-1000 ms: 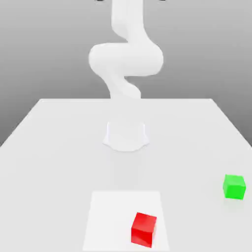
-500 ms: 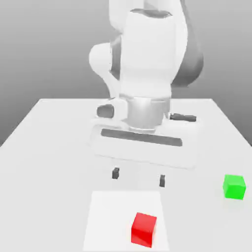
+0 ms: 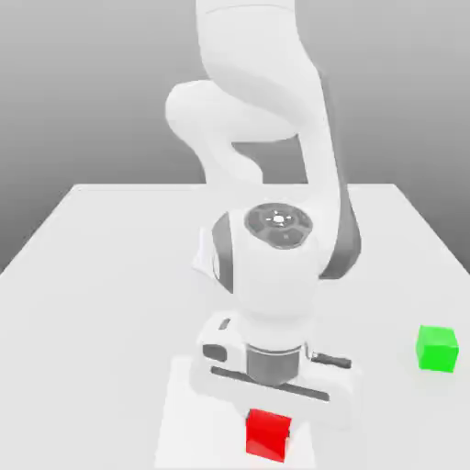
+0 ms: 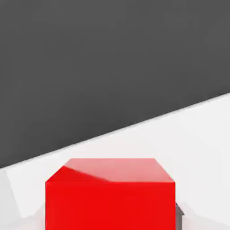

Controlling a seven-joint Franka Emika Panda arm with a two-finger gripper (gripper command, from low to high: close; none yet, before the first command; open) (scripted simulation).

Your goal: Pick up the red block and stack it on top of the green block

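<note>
Now the gripper (image 3: 269, 424) is right down over the red block (image 3: 268, 434), fingers closed in on its sides, the hand's white body directly above it. That block sits on the table (image 3: 101, 294) at the near edge, while the green block (image 3: 437, 348) waits well apart, toward the exterior view's right.

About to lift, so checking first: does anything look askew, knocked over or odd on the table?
Nothing stands out. The red block sits flat on the table under the hand, and the green block sits upright, apart at the exterior view's right.
</note>
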